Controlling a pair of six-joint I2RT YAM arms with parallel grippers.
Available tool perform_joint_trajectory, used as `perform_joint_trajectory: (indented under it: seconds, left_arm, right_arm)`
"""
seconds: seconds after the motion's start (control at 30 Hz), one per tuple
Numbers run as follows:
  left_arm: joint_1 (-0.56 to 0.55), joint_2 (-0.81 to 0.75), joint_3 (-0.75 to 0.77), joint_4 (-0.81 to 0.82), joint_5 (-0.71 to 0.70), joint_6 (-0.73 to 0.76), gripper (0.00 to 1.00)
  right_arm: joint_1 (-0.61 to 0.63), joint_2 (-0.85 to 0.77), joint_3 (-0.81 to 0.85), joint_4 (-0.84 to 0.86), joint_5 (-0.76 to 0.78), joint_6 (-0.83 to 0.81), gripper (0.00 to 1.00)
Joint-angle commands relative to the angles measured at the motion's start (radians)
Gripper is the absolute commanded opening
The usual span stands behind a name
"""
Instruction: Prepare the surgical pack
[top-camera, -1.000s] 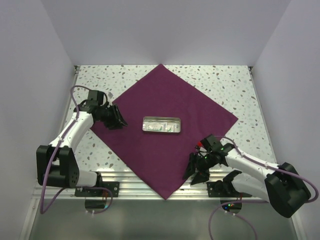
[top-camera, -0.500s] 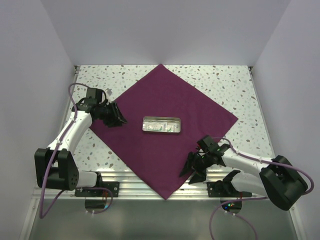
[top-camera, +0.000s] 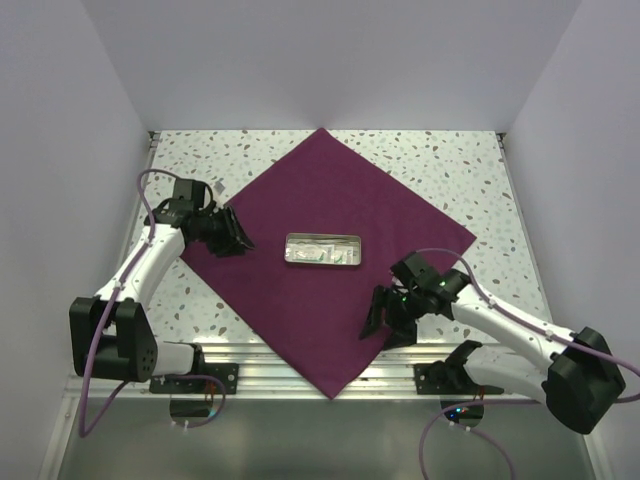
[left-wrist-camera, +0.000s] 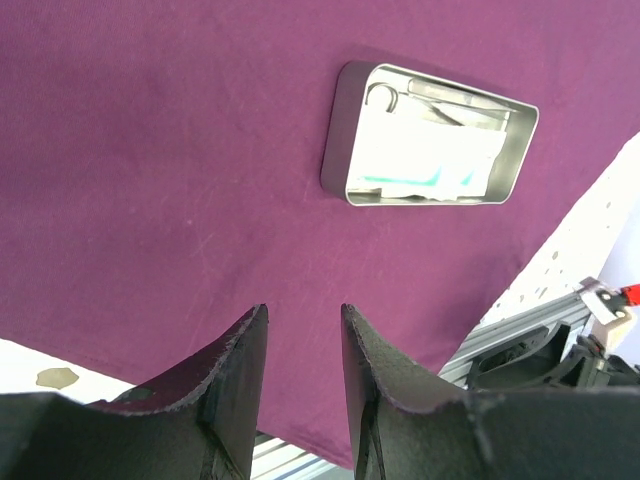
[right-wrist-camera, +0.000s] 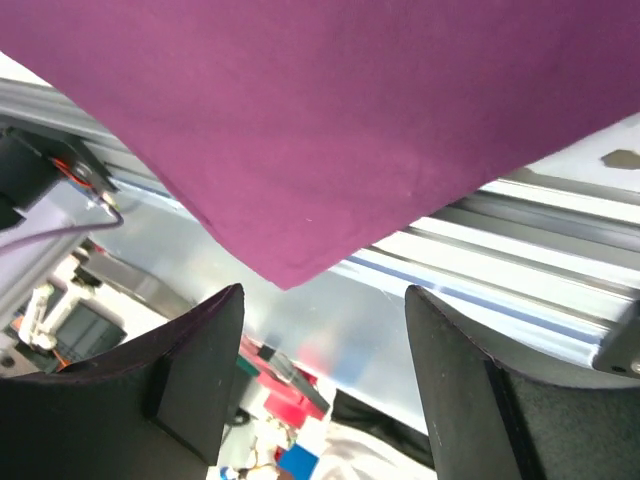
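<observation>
The surgical pack's dark purple cloth (top-camera: 330, 195) lies spread flat as a diamond on the speckled table. A small steel tray (top-camera: 322, 250) sits at its middle, holding white gauze (left-wrist-camera: 430, 155) and thin metal instruments (left-wrist-camera: 450, 98). My left gripper (top-camera: 240, 242) hovers over the cloth's left corner, jaws open a little with nothing between them (left-wrist-camera: 303, 320). My right gripper (top-camera: 385, 332) hangs over the cloth's near right edge, open wide and empty (right-wrist-camera: 325, 300). In the right wrist view the cloth (right-wrist-camera: 330, 120) ends in its near corner just ahead of the fingers.
Aluminium rails (top-camera: 300, 358) run along the table's near edge, and the cloth's near corner overhangs them. Both arm bases (top-camera: 110, 335) are bolted there. White walls close in the table on the left, back and right.
My right gripper has moved slightly away from the near rail, and its jaws have widened. The left gripper has hardly moved.
</observation>
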Motion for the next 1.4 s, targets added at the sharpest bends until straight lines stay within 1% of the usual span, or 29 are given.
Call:
perform_joint_trajectory:
  seconds: [0.0, 0.03, 0.07, 0.13, 0.2, 0.23, 0.27, 0.3, 0.33, 0.37, 0.4, 0.5, 0.67, 0.83, 0.93, 1.07, 1.27, 1.33, 1.37]
  left_arm:
    - [-0.001, -0.03, -0.011, 0.032, 0.028, -0.029, 0.39]
    - [-0.002, -0.03, -0.006, 0.037, 0.03, -0.034, 0.39]
    - [-0.002, -0.032, -0.003, 0.038, 0.03, -0.034, 0.39]
    - [-0.002, -0.03, 0.003, 0.035, 0.033, -0.033, 0.39]
    - [-0.002, -0.026, 0.017, 0.022, 0.031, -0.02, 0.39]
    - [-0.002, -0.024, 0.018, 0.018, 0.03, -0.017, 0.39]
    - [-0.002, -0.023, 0.018, 0.017, 0.028, -0.01, 0.39]
    - [-0.002, -0.024, 0.02, 0.018, 0.027, -0.008, 0.39]
    - [-0.002, -0.021, 0.009, 0.023, 0.027, -0.008, 0.39]
    - [-0.002, -0.021, 0.005, 0.029, 0.028, -0.01, 0.39]
    - [-0.002, -0.02, -0.001, 0.041, 0.031, -0.011, 0.39]
    - [-0.002, -0.015, -0.015, 0.055, 0.046, -0.017, 0.39]
    - [-0.002, -0.026, -0.005, 0.046, 0.042, -0.008, 0.39]
    - [-0.002, -0.029, -0.012, 0.038, 0.047, 0.004, 0.39]
    - [-0.002, -0.038, -0.018, 0.043, 0.051, 0.004, 0.39]
    - [-0.001, -0.049, -0.02, 0.035, 0.054, 0.02, 0.39]
    - [-0.001, -0.059, -0.026, 0.021, 0.053, 0.04, 0.39]
    - [-0.001, -0.062, -0.026, 0.02, 0.057, 0.041, 0.39]
    - [-0.001, -0.063, -0.026, 0.018, 0.059, 0.043, 0.39]
  right_arm:
    - [0.035, 0.025, -0.035, -0.064, -0.062, 0.002, 0.69]
    - [0.041, 0.012, -0.069, -0.015, -0.068, 0.065, 0.69]
    - [0.046, 0.012, -0.079, -0.001, -0.064, 0.066, 0.69]
    - [0.053, -0.01, -0.096, 0.024, -0.03, 0.145, 0.69]
    - [0.064, -0.039, -0.13, 0.042, -0.009, 0.248, 0.69]
    - [0.073, -0.051, -0.148, 0.078, 0.005, 0.288, 0.69]
    - [0.088, -0.06, -0.152, 0.087, 0.025, 0.364, 0.69]
    - [0.123, -0.074, -0.152, 0.095, 0.043, 0.401, 0.69]
    - [0.147, -0.077, -0.149, 0.113, 0.094, 0.438, 0.7]
    - [0.176, -0.076, -0.141, 0.124, 0.12, 0.508, 0.71]
    - [0.223, -0.073, -0.141, 0.139, 0.141, 0.542, 0.72]
    - [0.286, -0.033, -0.141, 0.193, 0.195, 0.651, 0.73]
    - [0.363, 0.038, -0.098, 0.193, 0.255, 0.742, 0.73]
    - [0.447, 0.064, -0.132, 0.318, 0.318, 0.865, 0.7]
    - [0.486, 0.123, -0.118, 0.374, 0.333, 0.903, 0.67]
    - [0.527, 0.176, -0.098, 0.388, 0.349, 0.94, 0.65]
    - [0.559, 0.165, -0.095, 0.365, 0.393, 0.972, 0.5]
    - [0.559, 0.159, -0.055, 0.333, 0.409, 0.954, 0.38]
    - [0.559, 0.16, -0.035, 0.311, 0.43, 0.928, 0.31]
